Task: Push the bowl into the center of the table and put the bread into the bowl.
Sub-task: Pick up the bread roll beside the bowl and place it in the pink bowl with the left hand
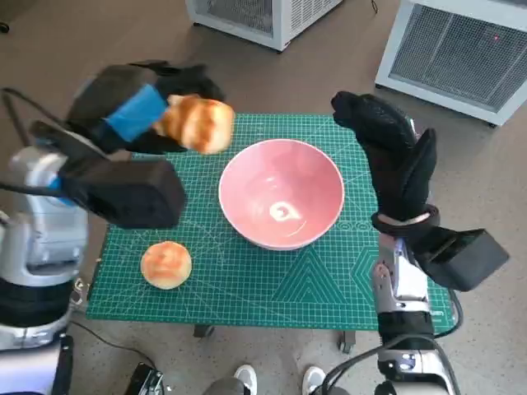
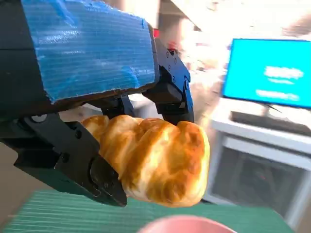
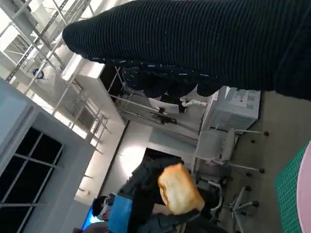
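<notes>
Left hand [image 1: 136,111]: black, blue-taped, clamped on golden braided bread loaf [image 1: 198,122], aloft left of the bowl.
Pink ceramic bowl [image 1: 281,193]: mid-desk on green cutting mat [image 1: 247,276].
Right hand [image 1: 395,156]: gloved, fingers apart, empty.
Risk: early release drops the loaf short of the rim.

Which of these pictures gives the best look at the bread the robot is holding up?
The left wrist view: the bread fills the picture's middle, its braided golden crust sharp, held by the left hand. The head view shows it smaller and blurred, raised beside the pink bowl. The right wrist view shows it small and far off.
</notes>
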Motion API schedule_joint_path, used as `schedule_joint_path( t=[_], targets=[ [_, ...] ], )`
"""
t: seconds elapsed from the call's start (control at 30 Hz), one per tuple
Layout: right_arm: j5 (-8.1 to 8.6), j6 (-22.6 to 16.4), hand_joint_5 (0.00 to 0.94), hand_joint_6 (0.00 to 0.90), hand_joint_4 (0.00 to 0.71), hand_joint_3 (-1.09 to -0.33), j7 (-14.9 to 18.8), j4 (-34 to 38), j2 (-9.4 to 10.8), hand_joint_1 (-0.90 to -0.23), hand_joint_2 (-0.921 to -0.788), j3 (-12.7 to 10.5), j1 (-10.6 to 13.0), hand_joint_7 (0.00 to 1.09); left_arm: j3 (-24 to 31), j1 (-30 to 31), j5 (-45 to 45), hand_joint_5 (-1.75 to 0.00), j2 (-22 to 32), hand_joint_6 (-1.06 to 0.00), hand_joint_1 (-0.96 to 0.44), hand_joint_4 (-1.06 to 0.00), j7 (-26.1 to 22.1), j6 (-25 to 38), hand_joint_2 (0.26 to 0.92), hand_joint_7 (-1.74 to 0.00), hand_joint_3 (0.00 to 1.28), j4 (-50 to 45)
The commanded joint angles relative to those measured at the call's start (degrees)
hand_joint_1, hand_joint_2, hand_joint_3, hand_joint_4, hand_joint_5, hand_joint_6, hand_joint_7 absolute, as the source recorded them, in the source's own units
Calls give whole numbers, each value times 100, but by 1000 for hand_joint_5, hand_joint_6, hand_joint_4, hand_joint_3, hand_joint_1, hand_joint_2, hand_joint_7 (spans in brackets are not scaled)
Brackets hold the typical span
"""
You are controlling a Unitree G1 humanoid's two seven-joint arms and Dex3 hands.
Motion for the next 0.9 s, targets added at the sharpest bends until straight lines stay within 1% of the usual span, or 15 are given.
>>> schedule_joint_path(
  t=[0.03, 0.17, 0.3, 0.47, 0.6, 0.67, 0.7, 0.73, 0.77, 0.8, 0.83, 0.87, 0.9],
  targets=[
    [-21, -38, 7, 104, 275, -720, 24, 92, -19, -735, -921, -45, 120, 462, -516, -415, 88, -1072, -429, -672, 1, -814, -189, -189, 910, -1068, 12, 515],
    [-40, -80, 7, 102, 276, -720, 11, 123, -15, -732, -921, -55, 119, 458, -752, -580, 34, -1071, -717, -652, 1, -810, -105, -558, 915, -1096, 13, 1233],
    [-54, -108, 7, 101, 277, -719, -6, 122, -25, -729, -921, -69, 138, 455, -1040, -777, 263, -1071, -983, -640, 1, -808, 46, -757, 918, -1110, 13, 1874],
    [-83, -131, 7, 103, 279, -716, -23, 90, -50, -734, -921, -85, 179, 452, -1281, -916, 502, -1084, -1267, -634, 1, -787, 376, -987, 920, -1129, 20, 2582],
    [-120, -149, 7, 106, 281, -715, -50, 76, -74, -732, -921, -103, 198, 449, -1368, -1007, 572, -1105, -1459, -633, 1, -778, 574, -1119, 920, -1119, 25, 3118],
    [-135, -158, 7, 108, 282, -715, -64, 71, -85, -726, -921, -115, 209, 447, -1383, -1025, 555, -1114, -1530, -630, 1, -779, 576, -1121, 920, -1111, 26, 3323],
    [-143, -162, 7, 109, 283, -716, -70, 69, -85, -724, -921, -119, 213, 446, -1382, -1031, 540, -1131, -1553, -641, 1, -739, 559, -1113, 920, -1128, 37, 3395],
    [-148, -163, 7, 110, 284, -717, -75, 64, -86, -723, -921, -123, 218, 446, -1369, -1025, 495, -1137, -1576, -644, 1, -724, 466, -1050, 921, -1134, 41, 3439],
    [-155, -165, 8, 111, 285, -717, -81, 61, -85, -721, -921, -125, 222, 445, -1357, -1023, 464, -1148, -1592, -559, 137, -732, 401, -1013, 918, -907, 37, 3475],
    [-159, -163, 8, 111, 285, -718, -88, 47, -86, -721, -921, -131, 231, 444, -1340, -1004, 398, -1152, -1601, -546, 186, -735, 232, -923, 918, -792, 33, 3484],
    [-164, -162, 8, 112, 286, -718, -95, 37, -87, -720, -921, -134, 238, 443, -1328, -992, 351, -1042, -1607, -500, 191, -695, 112, -863, 900, -575, 24, 3492],
    [-162, -159, 8, 113, 287, -719, -100, 24, -88, -719, -921, -138, 246, 442, -1326, -965, 324, -800, -1598, -449, 136, -673, -28, -768, 873, -393, 18, 3445],
    [-162, -156, 8, 113, 287, -719, -105, 16, -88, -719, -921, -140, 252, 441, -1325, -946, 309, -525, -1590, -395, 99, -518, -122, -702, 837, -256, 11, 3406]
  ],
)
